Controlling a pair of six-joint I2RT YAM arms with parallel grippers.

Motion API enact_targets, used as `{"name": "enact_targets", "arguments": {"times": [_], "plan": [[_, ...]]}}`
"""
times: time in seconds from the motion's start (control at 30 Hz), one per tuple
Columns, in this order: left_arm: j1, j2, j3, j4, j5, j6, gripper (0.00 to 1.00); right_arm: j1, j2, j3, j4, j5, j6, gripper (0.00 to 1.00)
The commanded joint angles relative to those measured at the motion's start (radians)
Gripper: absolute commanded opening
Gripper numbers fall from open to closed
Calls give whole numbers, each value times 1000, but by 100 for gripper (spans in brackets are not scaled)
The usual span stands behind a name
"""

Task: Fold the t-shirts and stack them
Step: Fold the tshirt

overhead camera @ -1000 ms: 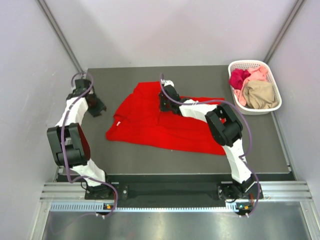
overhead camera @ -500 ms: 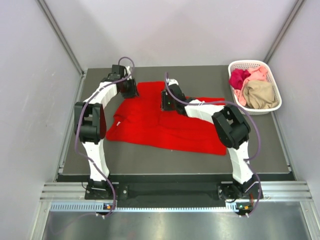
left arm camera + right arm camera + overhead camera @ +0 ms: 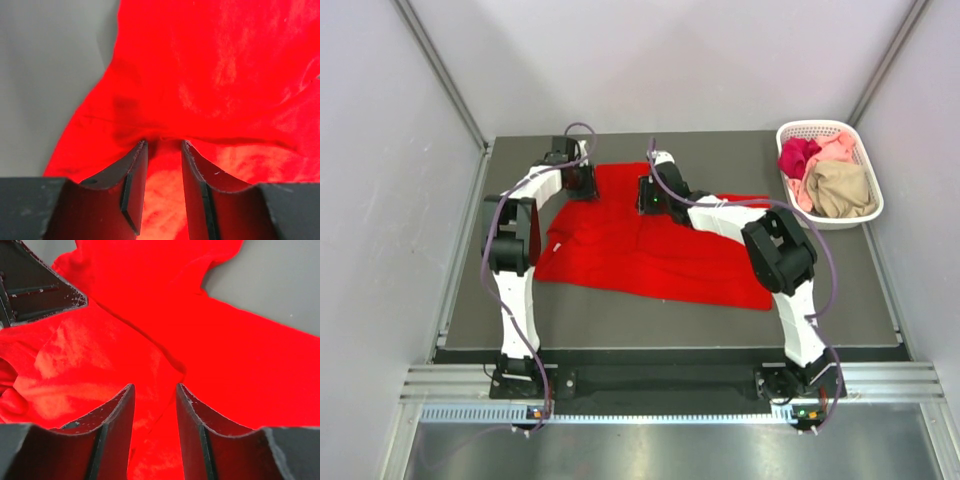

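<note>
Looking down from above, the red shirt (image 3: 650,255) lies spread on the table (image 3: 620,320), just left of the basket (image 3: 820,124), with its long axis running toward the basket. The left gripper (image 3: 580,182) sits at the left edge of the shirt's back part. The right gripper (image 3: 648,197) is on the same back part, nearer the basket.

From the left wrist, the jaws stand narrow with puckered cloth at their tips; I cannot tell whether they pinch it.

From the right wrist, narrow jaws straddle a fold ridge, the grip likewise unclear.
</note>
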Motion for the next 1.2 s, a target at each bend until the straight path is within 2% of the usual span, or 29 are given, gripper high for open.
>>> {"name": "enact_targets", "arguments": {"times": [0.0,0.17,0.27,0.33,0.4,0.53,0.6,0.83,1.17], "plan": [[0,2,46,61,-23,32,38,-7,34,50,32,-12,7,38],[-2,0,48,81,15,28,34,-7,66,76,8,12,11,38],[-5,2,55,83,34,22,21,-9,74,78,6,15,12,36],[-5,0,57,81,41,14,5,-7,77,78,11,17,9,34],[-6,-1,61,83,63,5,0,-11,78,78,20,17,1,28],[-6,-1,75,84,72,-17,0,-12,80,90,20,26,-16,12],[-8,-12,75,89,69,-27,0,-15,68,88,24,26,-23,1],[-6,-35,83,94,-14,-44,0,-18,35,84,47,51,-35,0],[-6,-21,85,126,-25,-73,0,-17,31,47,95,78,-6,0]]}}
